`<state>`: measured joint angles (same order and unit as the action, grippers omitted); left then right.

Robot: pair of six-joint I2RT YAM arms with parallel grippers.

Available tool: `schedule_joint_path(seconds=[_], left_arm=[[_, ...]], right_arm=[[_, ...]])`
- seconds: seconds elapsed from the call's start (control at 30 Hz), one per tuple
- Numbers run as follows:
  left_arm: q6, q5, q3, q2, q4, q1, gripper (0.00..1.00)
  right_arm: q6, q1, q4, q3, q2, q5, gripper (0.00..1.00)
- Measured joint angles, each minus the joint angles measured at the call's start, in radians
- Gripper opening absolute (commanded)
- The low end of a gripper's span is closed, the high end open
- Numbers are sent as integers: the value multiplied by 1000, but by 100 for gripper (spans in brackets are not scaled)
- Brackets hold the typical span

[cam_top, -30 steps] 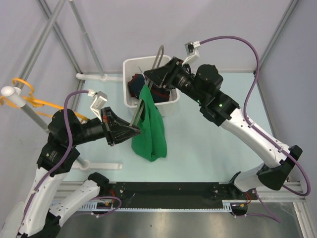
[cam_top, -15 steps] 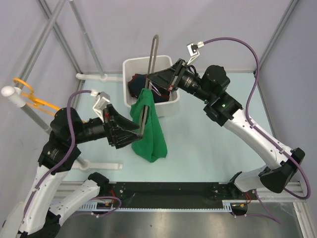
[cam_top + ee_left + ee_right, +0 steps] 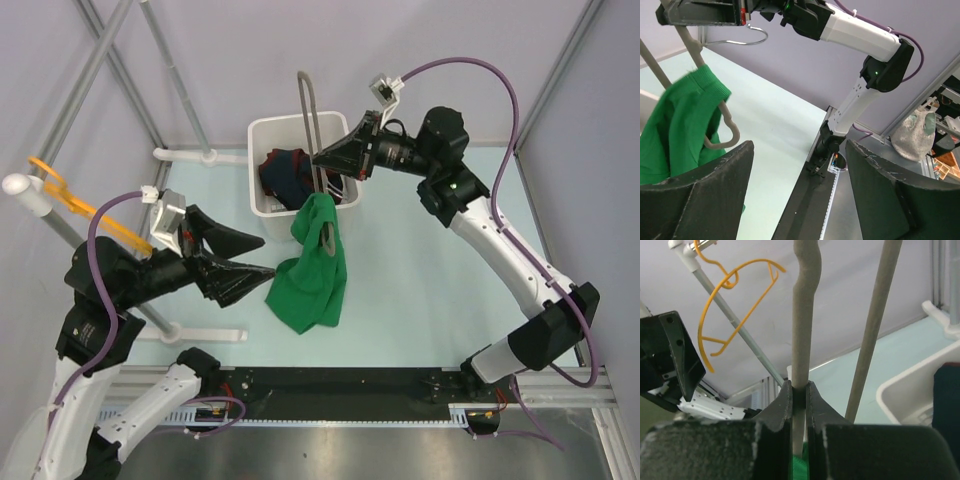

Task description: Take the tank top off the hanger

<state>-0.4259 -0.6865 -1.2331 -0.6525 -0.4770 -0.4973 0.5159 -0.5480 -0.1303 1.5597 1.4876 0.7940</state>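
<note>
Two arms faced each other over a pale table (image 3: 430, 290). At the far left of the overhead view hung an orange hanger (image 3: 62, 196). Right of it, at lower left of centre, the left gripper (image 3: 266, 255) stood released. Its fingers (image 3: 700, 195) were spread wide with nothing between them, and they pointed at the top (image 3: 310, 280).

The green top hung at centre frame, draped over the lower end of the hanger (image 3: 801, 340). In the left wrist view the hanger's curved tip poked out past the cloth. Whether the lowest folds touched the table I could not tell. The hanger rose nearly upright toward upper centre, over a white bin (image 3: 275, 121) holding a navy garment (image 3: 285, 170).

At upper right of centre, the right gripper (image 3: 320, 160) was clenched on the hanger's bar, with its pads (image 3: 782, 405) tight against it.
</note>
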Motion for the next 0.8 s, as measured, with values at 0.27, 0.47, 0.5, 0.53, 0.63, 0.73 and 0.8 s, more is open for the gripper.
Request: schedule_joint_path(seconds=[0.27,0.47,0.5,0.53,0.63,0.73,0.8], left_arm=[[0,14,0,-9,-4,0,81],[-2,56,-13,-28,-5,0,83],[-3,66,-18,-30,-4,0,84],[-8,75,-21,-31,-2,0,83],[-42,85,-32,-39,30,0,81],[-112,86,-41,-68,100,0,80],[-163,87,-48,-103,152,0,80]], right_arm=[[-103,0,-39,67,12,104,0],[-136,0,1,111,21,111,0],[-143,0,6,111,18,113,0],[-150,1,9,111,16,115,0],[-166,4,27,110,13,124,0],[-169,0,56,108,11,151,0],[-169,-10,81,98,6,169,0]])
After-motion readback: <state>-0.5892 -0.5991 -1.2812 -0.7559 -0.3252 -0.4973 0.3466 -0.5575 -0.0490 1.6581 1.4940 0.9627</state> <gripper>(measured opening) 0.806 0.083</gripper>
